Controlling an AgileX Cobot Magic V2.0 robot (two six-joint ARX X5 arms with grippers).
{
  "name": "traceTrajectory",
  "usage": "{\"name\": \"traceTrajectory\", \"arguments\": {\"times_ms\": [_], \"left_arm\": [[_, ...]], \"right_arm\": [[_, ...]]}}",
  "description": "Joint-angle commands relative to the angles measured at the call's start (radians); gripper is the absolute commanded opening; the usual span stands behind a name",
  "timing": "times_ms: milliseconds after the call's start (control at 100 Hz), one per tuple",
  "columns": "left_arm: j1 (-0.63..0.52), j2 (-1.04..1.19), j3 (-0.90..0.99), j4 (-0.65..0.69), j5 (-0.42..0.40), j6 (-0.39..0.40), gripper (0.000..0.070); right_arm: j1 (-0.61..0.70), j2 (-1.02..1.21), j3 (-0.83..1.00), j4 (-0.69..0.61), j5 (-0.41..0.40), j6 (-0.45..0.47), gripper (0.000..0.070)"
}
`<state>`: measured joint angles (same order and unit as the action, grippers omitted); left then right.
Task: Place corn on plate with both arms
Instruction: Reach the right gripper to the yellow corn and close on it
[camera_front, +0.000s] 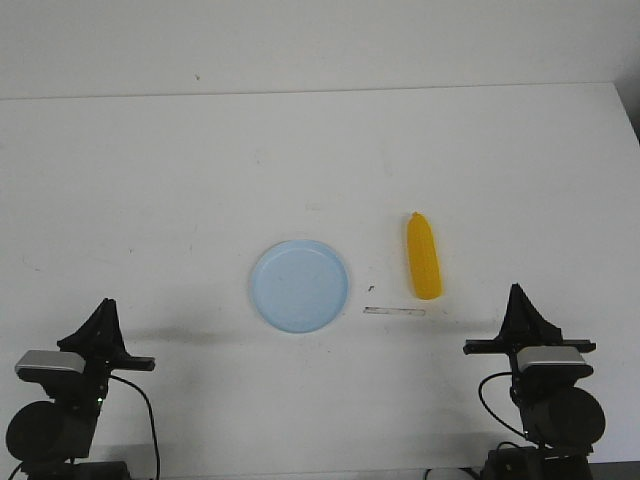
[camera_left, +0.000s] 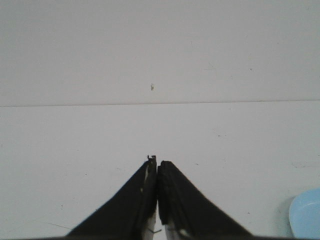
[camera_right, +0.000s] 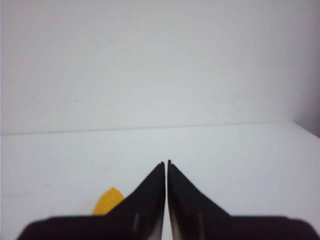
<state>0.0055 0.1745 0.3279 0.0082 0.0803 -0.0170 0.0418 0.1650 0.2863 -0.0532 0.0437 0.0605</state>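
The yellow-orange corn (camera_front: 423, 256) lies on the white table, its tapered end pointing away from me, just right of the pale blue plate (camera_front: 299, 284). The plate holds nothing. My left gripper (camera_front: 104, 305) rests shut near the front left, well left of the plate; in the left wrist view its tips (camera_left: 157, 161) are together and a sliver of the plate (camera_left: 306, 215) shows. My right gripper (camera_front: 516, 292) sits shut at the front right, raised well above the table. The right wrist view shows the shut gripper (camera_right: 166, 163) and a bit of corn (camera_right: 109, 201).
A short clear strip (camera_front: 394, 311) lies on the table between the plate and the corn's near end. The table's far edge (camera_front: 300, 92) meets a white wall. The table's right edge (camera_front: 628, 120) is near the right arm's side.
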Motion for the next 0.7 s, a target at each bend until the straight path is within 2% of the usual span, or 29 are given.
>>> {"name": "traceTrajectory", "arguments": {"times_ms": [0, 150, 440, 550, 690], "left_arm": [[0.002, -0.002, 0.009, 0.016, -0.002, 0.008, 0.0004], [0.002, -0.002, 0.009, 0.015, -0.003, 0.008, 0.0004], [0.002, -0.002, 0.009, 0.015, -0.002, 0.008, 0.0004], [0.002, -0.002, 0.009, 0.016, -0.002, 0.008, 0.0004], [0.002, -0.002, 0.009, 0.015, -0.002, 0.008, 0.0004]], "right_arm": [[0.013, 0.081, 0.040, -0.032, -0.006, 0.026, 0.0005], [0.065, 0.275, 0.101, -0.002, -0.026, 0.047, 0.0005], [0.202, 0.702, 0.282, -0.002, -0.011, 0.056, 0.0004], [0.216, 0.843, 0.396, -0.069, 0.000, 0.063, 0.0004], [0.216, 1.001, 0.563, -0.248, 0.062, 0.114, 0.0005]]}}
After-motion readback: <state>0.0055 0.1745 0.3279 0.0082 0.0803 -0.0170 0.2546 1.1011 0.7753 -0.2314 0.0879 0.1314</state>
